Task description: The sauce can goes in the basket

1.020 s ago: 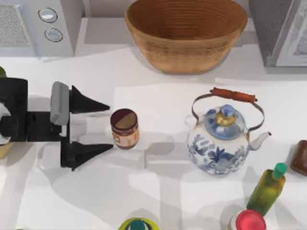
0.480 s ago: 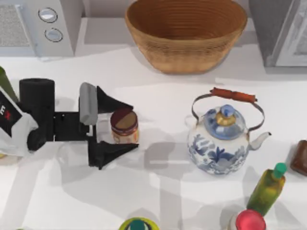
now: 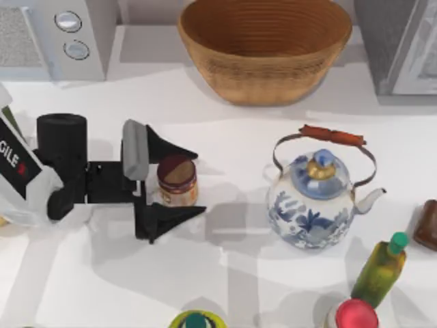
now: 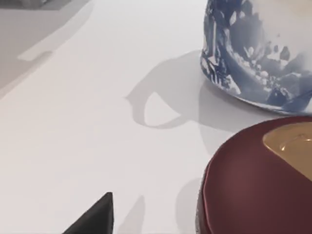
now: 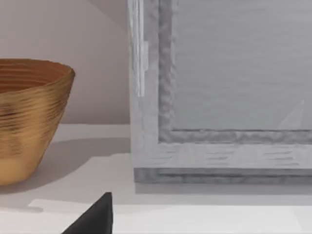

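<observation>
Readable text: white "GILE" on black casing of left arm (image 3: 17,164), partial lettering, at left edge of tabletop (image 3: 225,287). Sauce can (image 3: 177,180) label orange-red, print too small to read.

Left gripper (image 3: 183,182) low over tabletop, left of centre, jaws wide, 1 finger on each side of sauce can. Far finger (image 3: 167,145) tip close to can rim, near finger (image 3: 171,217) tip just beside can base; contact can't be confirmed. Can upright on tabletop, not lifted.

Left wrist view: maroon can top (image 4: 258,180) with gold patch, close; blue-white teapot (image 4: 263,53) beyond it, apart.

Basket (image 3: 265,51) at back centre, well apart from can. Teapot (image 3: 317,195) right of can, between can and green bottle (image 3: 379,270).

Right wrist view: black fingertip (image 5: 92,217), basket wall (image 5: 29,117), grey appliance (image 5: 219,92). Right jaws: cannot tell.
</observation>
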### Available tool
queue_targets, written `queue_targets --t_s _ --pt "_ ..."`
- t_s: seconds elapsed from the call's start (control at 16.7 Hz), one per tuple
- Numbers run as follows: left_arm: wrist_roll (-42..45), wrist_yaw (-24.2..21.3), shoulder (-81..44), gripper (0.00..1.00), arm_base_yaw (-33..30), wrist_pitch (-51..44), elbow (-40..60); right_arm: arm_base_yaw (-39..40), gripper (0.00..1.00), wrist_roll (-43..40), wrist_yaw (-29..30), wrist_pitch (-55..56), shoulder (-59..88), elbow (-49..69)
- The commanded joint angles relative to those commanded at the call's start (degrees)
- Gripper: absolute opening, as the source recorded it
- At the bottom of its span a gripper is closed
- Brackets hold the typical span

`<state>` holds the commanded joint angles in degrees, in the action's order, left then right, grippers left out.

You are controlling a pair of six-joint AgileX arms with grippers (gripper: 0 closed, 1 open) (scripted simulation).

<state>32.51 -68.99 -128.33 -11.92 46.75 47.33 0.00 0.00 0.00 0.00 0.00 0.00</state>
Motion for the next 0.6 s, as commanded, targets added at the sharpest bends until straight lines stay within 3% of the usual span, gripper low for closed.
queue_targets --t_s 0.6 --pt "0.0 0.0 0.0 0.17 0.0 0.0 0.0 0.0 1.00 0.0 0.0 0.0 0.0 0.0"
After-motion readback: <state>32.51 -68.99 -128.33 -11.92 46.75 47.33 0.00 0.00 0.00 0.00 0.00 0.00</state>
